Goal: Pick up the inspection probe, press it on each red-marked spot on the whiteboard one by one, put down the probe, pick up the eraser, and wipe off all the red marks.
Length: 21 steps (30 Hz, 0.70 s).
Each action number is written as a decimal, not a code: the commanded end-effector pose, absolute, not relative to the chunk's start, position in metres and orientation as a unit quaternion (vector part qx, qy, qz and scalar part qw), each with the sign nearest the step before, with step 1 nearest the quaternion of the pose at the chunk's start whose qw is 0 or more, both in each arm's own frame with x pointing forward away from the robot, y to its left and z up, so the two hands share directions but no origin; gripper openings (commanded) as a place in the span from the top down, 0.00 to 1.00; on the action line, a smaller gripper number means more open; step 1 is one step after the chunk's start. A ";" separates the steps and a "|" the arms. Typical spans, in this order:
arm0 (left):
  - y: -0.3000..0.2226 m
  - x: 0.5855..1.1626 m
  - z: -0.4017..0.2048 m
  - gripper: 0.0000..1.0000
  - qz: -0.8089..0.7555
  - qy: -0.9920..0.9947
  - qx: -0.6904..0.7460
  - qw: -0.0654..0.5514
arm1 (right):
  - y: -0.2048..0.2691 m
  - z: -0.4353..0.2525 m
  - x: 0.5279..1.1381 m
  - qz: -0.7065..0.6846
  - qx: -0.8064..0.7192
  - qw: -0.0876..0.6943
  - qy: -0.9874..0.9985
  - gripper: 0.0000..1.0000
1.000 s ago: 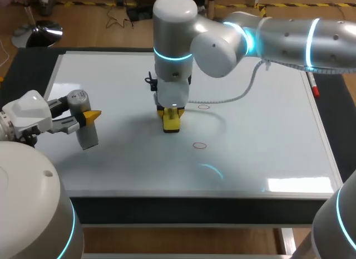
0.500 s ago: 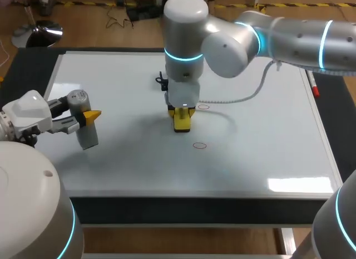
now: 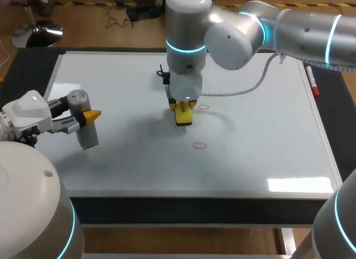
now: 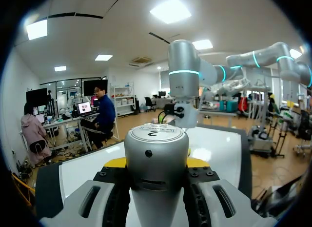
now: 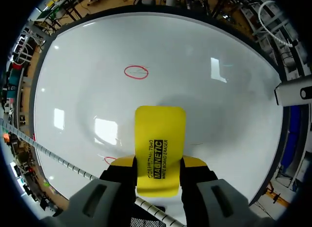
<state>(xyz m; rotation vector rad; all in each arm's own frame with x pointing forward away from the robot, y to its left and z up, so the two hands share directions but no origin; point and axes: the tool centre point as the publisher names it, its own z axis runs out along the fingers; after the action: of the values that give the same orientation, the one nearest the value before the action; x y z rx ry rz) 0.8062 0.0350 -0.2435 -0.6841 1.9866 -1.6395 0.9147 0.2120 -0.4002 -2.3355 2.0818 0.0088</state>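
Two grippers, both loaded: right gripper (image 5: 158,164) is clamped on the yellow eraser (image 5: 160,148), whose long axis runs crosswise to the fingers, about level with the whiteboard (image 3: 267,153). Left gripper (image 3: 87,117) is clamped on the silver probe (image 3: 83,121), roughly upright, capped end up, over the board's left side. Eraser tip sits mid-board, a red circle (image 3: 203,107) just beside it and a second red circle (image 3: 199,145) nearer the front edge; a red-capped marker (image 3: 312,82) lies along the right edge.

The whiteboard (image 3: 267,142) under the right gripper (image 5: 157,162) is glossy and smooth, mirroring lights. Its eraser (image 5: 160,134) looks like smooth yellow plastic. The probe (image 4: 156,149) in the left gripper (image 4: 156,162) is satin grey metal.
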 end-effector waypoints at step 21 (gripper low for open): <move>0.034 0.807 -0.243 1.00 -0.598 0.723 -0.250 0.239 | 0.265 -0.431 0.890 0.027 -0.783 -0.003 0.622 1.00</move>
<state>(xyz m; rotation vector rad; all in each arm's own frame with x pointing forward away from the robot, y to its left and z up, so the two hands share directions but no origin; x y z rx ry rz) 0.8062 0.0350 -0.2435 -0.6842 1.9865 -1.6396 0.8863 0.2641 -0.4260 -2.4603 1.9557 0.0785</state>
